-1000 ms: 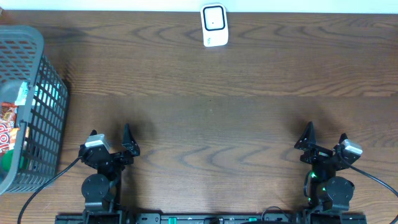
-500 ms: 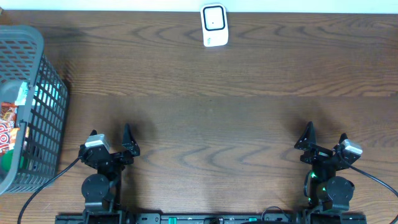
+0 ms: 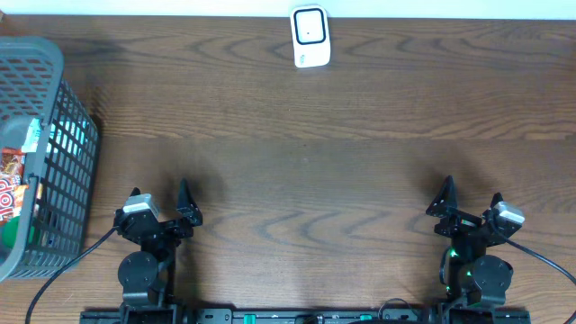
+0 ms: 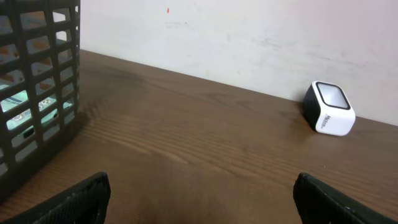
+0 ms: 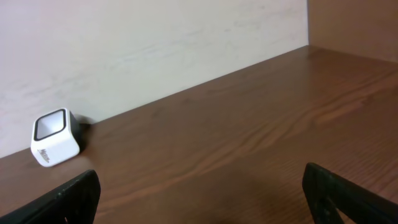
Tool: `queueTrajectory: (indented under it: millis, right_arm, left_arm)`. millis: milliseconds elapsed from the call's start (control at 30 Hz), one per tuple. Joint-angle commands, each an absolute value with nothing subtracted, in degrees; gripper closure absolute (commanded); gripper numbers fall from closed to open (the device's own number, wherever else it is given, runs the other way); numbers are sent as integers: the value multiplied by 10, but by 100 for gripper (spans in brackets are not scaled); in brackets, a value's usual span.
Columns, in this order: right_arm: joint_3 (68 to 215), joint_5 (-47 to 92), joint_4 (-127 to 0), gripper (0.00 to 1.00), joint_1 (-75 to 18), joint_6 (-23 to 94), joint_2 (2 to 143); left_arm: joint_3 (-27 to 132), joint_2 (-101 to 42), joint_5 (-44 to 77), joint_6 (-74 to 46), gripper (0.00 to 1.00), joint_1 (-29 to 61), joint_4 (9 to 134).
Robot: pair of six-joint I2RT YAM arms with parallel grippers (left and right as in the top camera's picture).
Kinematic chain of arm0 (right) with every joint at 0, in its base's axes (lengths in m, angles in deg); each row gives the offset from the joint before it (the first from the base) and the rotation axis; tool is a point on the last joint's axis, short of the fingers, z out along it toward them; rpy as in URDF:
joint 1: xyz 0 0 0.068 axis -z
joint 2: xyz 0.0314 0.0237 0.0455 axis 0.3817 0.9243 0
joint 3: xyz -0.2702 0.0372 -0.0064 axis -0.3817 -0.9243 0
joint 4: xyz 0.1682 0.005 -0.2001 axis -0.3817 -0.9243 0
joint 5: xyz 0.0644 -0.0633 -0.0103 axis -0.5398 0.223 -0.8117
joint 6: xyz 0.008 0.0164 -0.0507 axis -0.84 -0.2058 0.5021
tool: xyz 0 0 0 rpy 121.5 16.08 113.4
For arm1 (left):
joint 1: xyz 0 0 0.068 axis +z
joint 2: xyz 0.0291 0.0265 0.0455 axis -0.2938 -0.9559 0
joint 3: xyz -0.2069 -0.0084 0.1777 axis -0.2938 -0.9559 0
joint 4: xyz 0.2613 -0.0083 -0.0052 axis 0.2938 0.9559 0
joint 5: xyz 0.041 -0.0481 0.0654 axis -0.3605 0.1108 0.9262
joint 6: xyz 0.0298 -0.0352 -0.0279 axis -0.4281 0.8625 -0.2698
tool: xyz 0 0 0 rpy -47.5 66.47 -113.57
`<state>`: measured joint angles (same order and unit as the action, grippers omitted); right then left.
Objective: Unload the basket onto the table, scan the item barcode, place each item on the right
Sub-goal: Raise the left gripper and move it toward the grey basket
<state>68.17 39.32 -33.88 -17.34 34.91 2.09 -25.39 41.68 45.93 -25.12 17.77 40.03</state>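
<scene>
Dark brown wood-grain table (image 3: 306, 162) fills the overhead view, w/ a pale wall along its far edge. Grey plastic grid basket (image 3: 70, 189) sits at the table's left edge, partly out of frame.

L gripper (image 3: 160, 200) is at the near edge, left of centre, jaws wide apart, holding nothing; the wrist cam shows only bare table btwn its black fingertips (image 4: 81, 198). R gripper (image 3: 470, 200) is at the near edge, right side, jaws also wide apart and empty.

Small white cube scanner w/ dark window (image 3: 310, 36) stands at far centre against the wall, well apart from both grippers.

Items lie inside the basket: teal-and-white box (image 3: 63, 135) against the right wall, red-orange printed packet (image 3: 9, 184) beside it, green object (image 3: 9, 232) nearer the front. Barcode too small to tell.
</scene>
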Motion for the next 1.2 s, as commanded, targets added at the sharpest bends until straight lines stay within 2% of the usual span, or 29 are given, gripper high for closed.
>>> queueTrajectory:
  millis: [0, 1033, 1167]
  right_arm:
    - [680, 392, -340, 1, -179, 355, 18]
    - [680, 392, -339, 1, -179, 355, 18]
    - [680, 392, -340, 1, -179, 355, 18]
  left_arm:
    - [-271, 420, 456, -261, 6, 178, 411]
    - [-271, 420, 456, -261, 6, 178, 411]
    - [-271, 420, 499, -253, 6, 178, 371]
